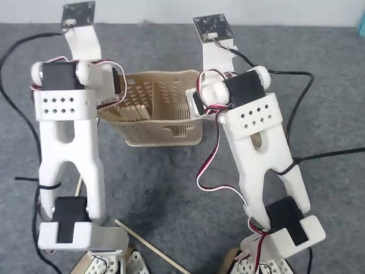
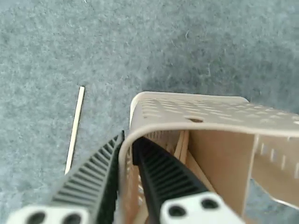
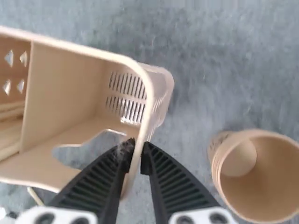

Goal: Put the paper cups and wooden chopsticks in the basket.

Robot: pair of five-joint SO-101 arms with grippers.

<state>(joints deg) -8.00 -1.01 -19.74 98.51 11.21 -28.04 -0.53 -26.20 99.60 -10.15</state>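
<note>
A tan slotted basket (image 1: 165, 130) stands at the back of the table between the two arms. My left gripper (image 2: 128, 139) is shut on the rim of one end wall of the basket (image 2: 210, 116), one finger inside and one outside. My right gripper (image 3: 138, 144) is shut on the opposite end wall of the basket (image 3: 65, 93). Several wooden chopsticks (image 1: 134, 111) lie in the left compartment. One chopstick (image 2: 74, 128) lies on the carpet beside the basket, and another chopstick (image 1: 151, 246) lies near the front. Nested paper cups (image 3: 254, 175) sit mouth-up on the carpet beside the basket's right end.
Grey carpet (image 1: 171, 188) covers the table. The two white arm bodies (image 1: 71, 154) (image 1: 262, 154) stretch from the front edge to the basket, with cables (image 1: 319, 154) trailing to both sides. Open carpet lies between the arms in front of the basket.
</note>
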